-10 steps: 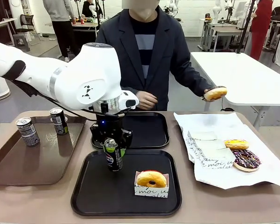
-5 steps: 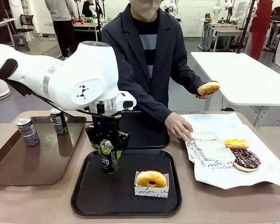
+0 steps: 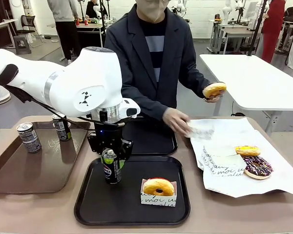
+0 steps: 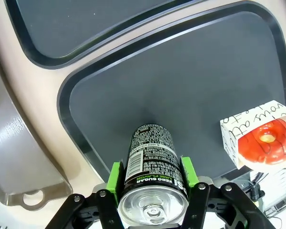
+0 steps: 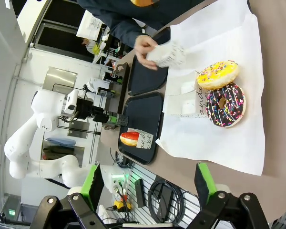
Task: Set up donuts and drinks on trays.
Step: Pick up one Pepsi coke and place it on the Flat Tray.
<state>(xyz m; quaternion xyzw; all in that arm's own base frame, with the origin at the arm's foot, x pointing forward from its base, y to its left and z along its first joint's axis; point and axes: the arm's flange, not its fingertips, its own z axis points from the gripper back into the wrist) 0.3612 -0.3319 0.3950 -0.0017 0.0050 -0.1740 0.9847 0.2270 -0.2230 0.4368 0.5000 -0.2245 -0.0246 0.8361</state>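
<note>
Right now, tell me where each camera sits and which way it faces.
Front: between the arms, facing the person across the table; left arm shows.
Left wrist: looks down its fingers at the gripped can and black tray.
Right wrist: looks past open fingers over paper sheet and sprinkled donuts.
Shared: all show the boxed donut.

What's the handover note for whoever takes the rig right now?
Left gripper shut on a can, low over the near black tray; contact unclear.
Right gripper open, holding nothing.
Done: one glazed donut in its holder on that tray.
Two cans stand on the brown tray; two sprinkled donuts lie on the white sheet.
The person's one hand holds a glazed donut, the other hand a paper holder.
Left: release the can, then fill the far black tray.
</note>
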